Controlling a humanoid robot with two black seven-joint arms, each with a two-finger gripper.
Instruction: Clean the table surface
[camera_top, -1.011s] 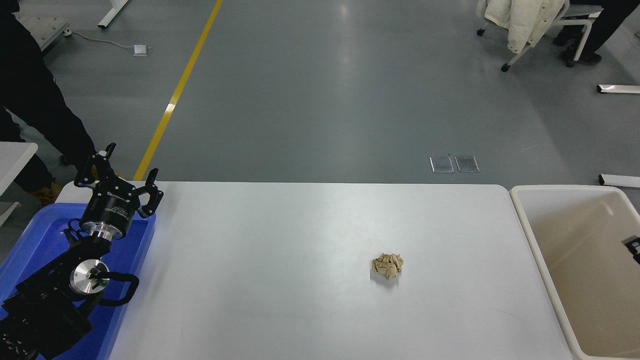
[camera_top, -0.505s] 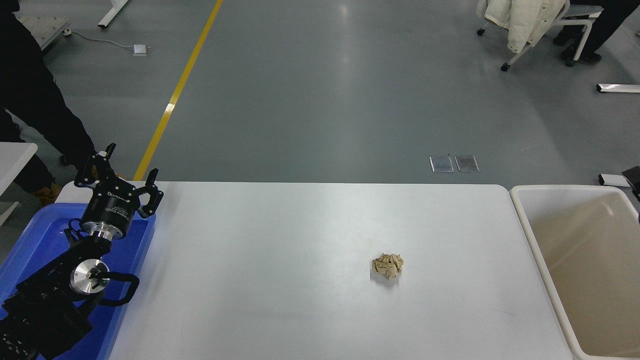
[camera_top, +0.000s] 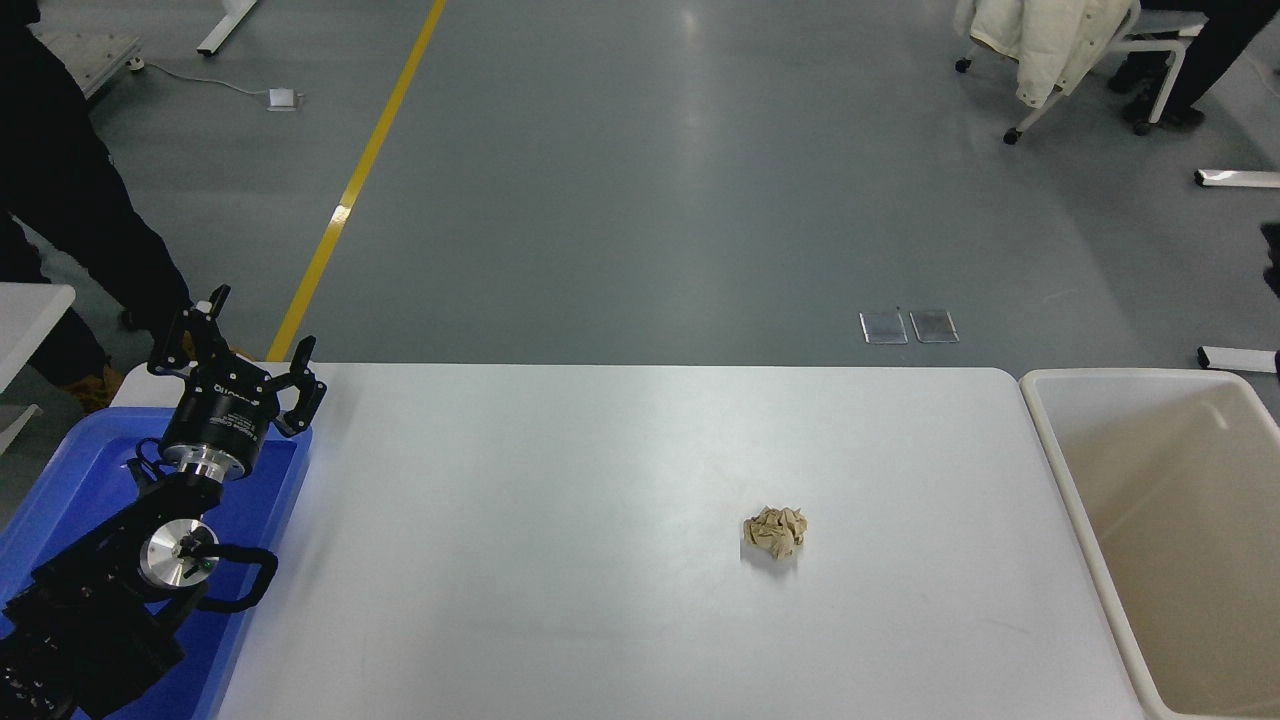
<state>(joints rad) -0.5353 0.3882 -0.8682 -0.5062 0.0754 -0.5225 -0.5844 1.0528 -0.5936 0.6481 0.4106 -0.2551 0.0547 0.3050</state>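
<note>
the left gripper (camera_top: 235, 345) is parked with jaws spread, and a careless pinch could skid the crumpled paper ball (camera_top: 774, 531) across the table surface (camera_top: 560, 520).

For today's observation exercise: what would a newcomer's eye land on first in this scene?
A crumpled tan paper ball lying alone right of centre on the white table surface. Next, the left end effector, open, parked over the blue tray at the left. A beige bin stands at the right.
</note>
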